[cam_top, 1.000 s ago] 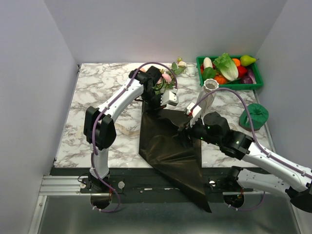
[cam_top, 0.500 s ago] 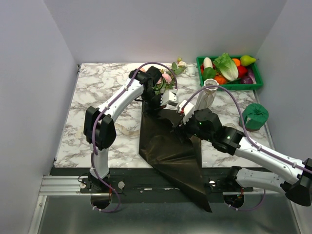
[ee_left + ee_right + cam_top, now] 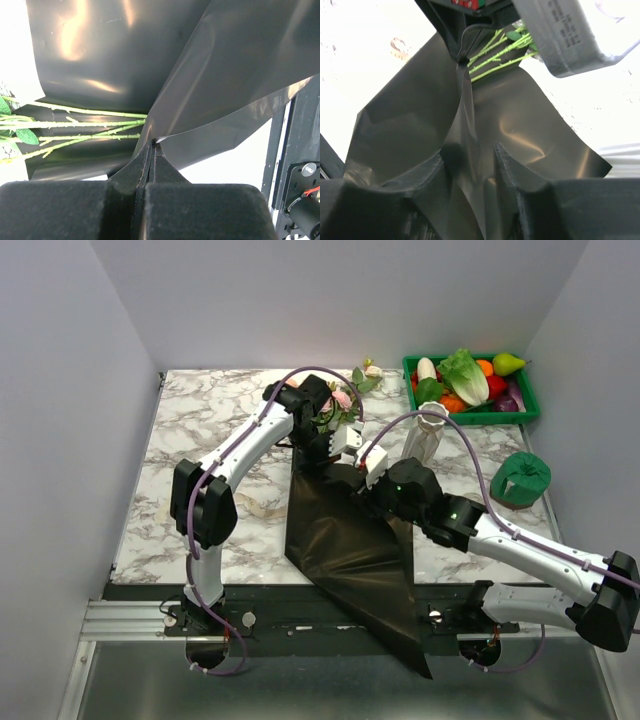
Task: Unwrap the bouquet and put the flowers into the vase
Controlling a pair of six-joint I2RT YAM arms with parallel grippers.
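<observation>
The bouquet lies at the table's middle back, its pink and cream flowers (image 3: 338, 403) at the top of the unfolded glossy black wrapper (image 3: 345, 540). That sheet trails over the front edge. My left gripper (image 3: 152, 142) is shut on a raised fold of the wrapper (image 3: 225, 75), right next to the thin green stems (image 3: 85, 125). My right gripper (image 3: 470, 152) stands open just below it, its fingers (image 3: 507, 162) either side of an upright ridge of the same wrapper (image 3: 467, 115), with the stems (image 3: 497, 50) beyond. The white vase (image 3: 430, 430) stands upright just behind my right wrist.
A green crate (image 3: 528, 412) of plastic vegetables sits at the back right. A dark green crinkled round object (image 3: 520, 478) lies near the right edge. A loose sprig with a cream bud (image 3: 368, 370) lies behind the bouquet. Grey walls close in three sides.
My right arm has moved left and forward over the wrapper to just below my left gripper, and its jaws have narrowed around a ridge of the sheet. The left arm has not moved.
</observation>
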